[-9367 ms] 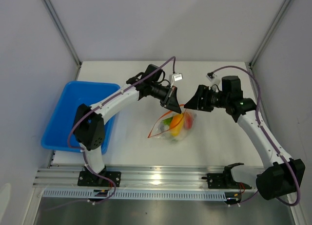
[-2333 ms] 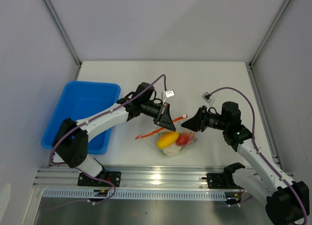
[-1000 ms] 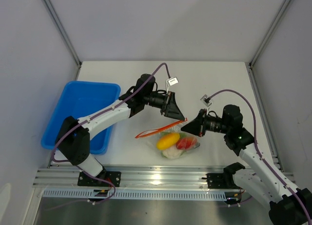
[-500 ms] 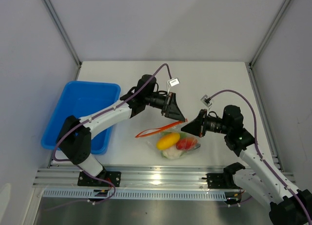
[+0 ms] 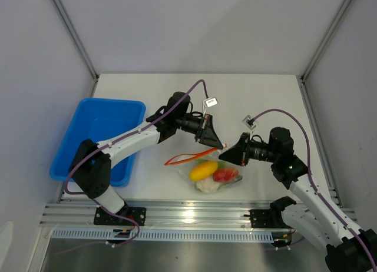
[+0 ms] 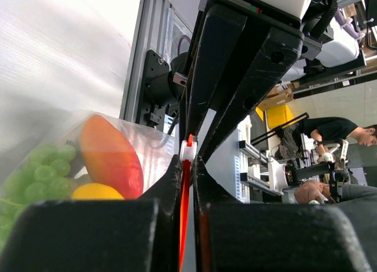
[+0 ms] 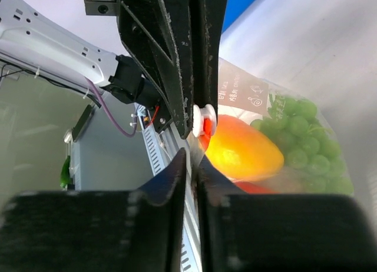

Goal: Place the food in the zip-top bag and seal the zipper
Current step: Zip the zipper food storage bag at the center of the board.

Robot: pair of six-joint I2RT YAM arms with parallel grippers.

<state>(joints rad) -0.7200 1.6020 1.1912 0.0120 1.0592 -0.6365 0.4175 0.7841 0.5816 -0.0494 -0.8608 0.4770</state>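
Left hand (image 5: 218,145) clamped on zipper (image 5: 188,159), right hand (image 5: 228,156) grip unclear, one bag (image 5: 236,178), four foods (image 5: 203,169)

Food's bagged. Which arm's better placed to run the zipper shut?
Left, probably. The left gripper is pinched on the zipper beside the white slider, and the strip runs off toward its side. The right gripper sits at the end of the bag, better for anchoring.

You've got a blue tray (image 5: 97,136) at the white table's (image 5: 265,101) left edge, an aluminium rail (image 5: 194,213) along its near edge, and grey walls around.
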